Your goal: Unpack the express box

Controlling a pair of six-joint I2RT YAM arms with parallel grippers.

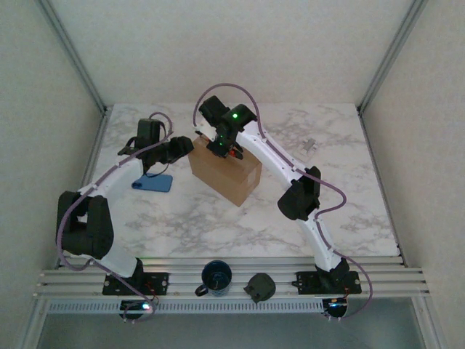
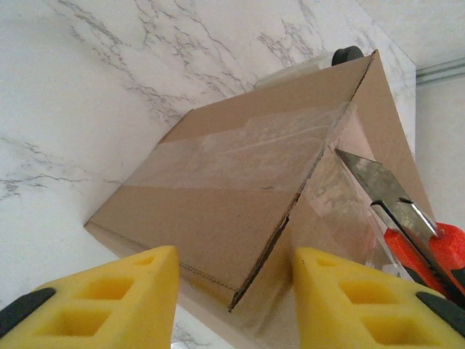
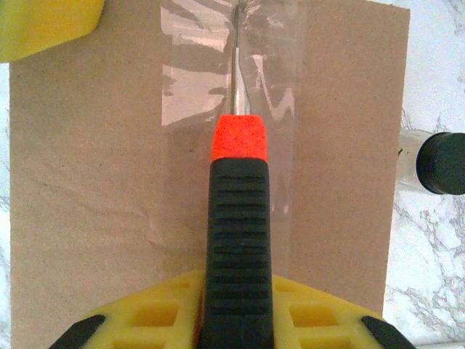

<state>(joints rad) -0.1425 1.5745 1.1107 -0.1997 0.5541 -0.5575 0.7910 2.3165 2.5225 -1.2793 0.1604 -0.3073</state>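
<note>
Marble-patterned table (image 1: 182, 225), white walls on three sides, even light.

Far left: a flat blue item (image 1: 152, 182) lies on the marble beside the left arm's wrist.

Next along: the left gripper (image 2: 232, 291) sits at the left end of the express box (image 1: 227, 174). Its jaws stand partway apart, with one yellow finger (image 2: 109, 298) on each side of a box edge. Whether the pads actually press on the cardboard cannot be told from either wrist view.

Centre: the box rests on the table at mid-depth, slightly left of the middle and turned at an angle to the table edges. Its flaps are down, with clear tape along the top seam and over the end.

Above the box: the right gripper (image 3: 236, 309) is clamped on a utility knife (image 3: 236, 218), which has a black ribbed handle and an orange front. The blade (image 3: 236, 80) is extended and lies along the taped seam.

Close beside the box: a clear bottle with a black cap (image 3: 436, 161) on the marble.

Further right: a small grey object (image 1: 311, 144), well apart from the box.

Near rail, between the arm bases: a dark mug (image 1: 216, 276), then a black round item (image 1: 259, 286).
</note>
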